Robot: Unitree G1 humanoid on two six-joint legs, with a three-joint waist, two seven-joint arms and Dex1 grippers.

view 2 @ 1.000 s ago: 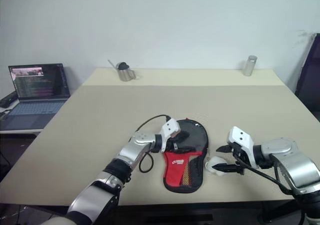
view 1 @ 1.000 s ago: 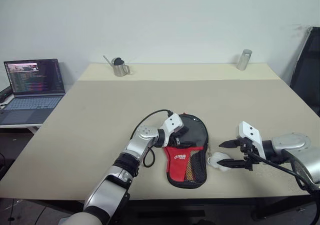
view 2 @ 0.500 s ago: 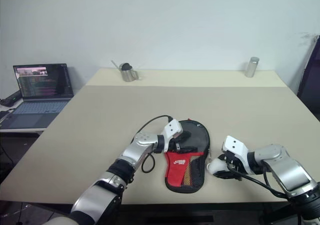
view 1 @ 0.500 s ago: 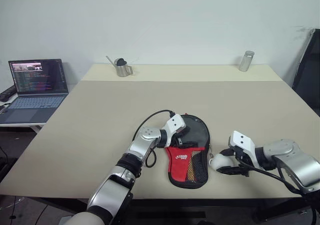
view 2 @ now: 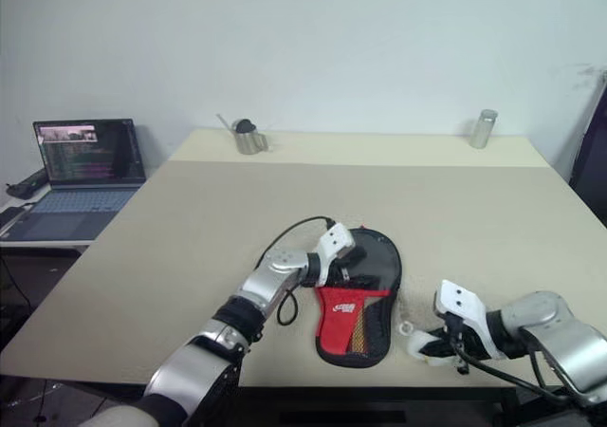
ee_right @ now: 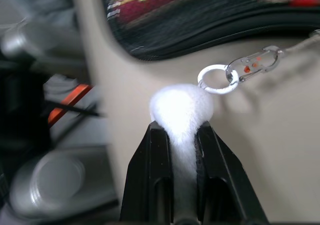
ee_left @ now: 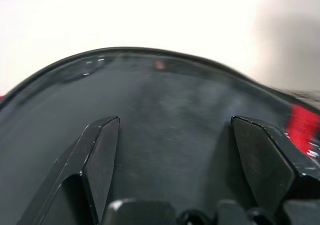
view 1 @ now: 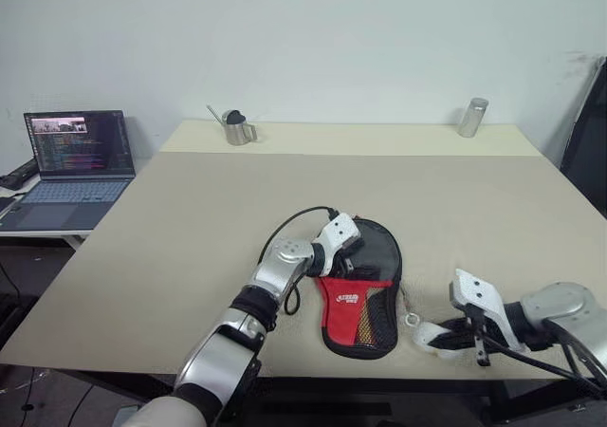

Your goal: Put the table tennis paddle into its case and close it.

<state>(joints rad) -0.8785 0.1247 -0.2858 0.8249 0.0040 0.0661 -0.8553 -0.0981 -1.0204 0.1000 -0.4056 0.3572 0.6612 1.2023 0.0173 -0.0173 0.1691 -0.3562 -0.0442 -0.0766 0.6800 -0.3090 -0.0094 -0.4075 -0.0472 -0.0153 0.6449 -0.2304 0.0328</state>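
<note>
While scanning from the left: noted laptop (view 1: 71, 157) open on a side desk, metal pitcher (view 1: 235, 128) at the far edge of the beige surface (view 1: 190, 228). Left gripper (view 1: 347, 253) resting on the black upper part of the case (view 1: 365, 289), fingers (ee_left: 102, 155) spread wide, clasping nothing. Case lying flat near the front edge, red end toward the robot. Paddle not made out. Right gripper (view 1: 438, 337) just right of the case, fingers (ee_right: 155, 185) pinched on a white fluffy pom-pom (ee_right: 181, 108) with ring and clip (ee_right: 250, 65) attached. Metal cylinder (view 1: 471, 118) far right.
</note>
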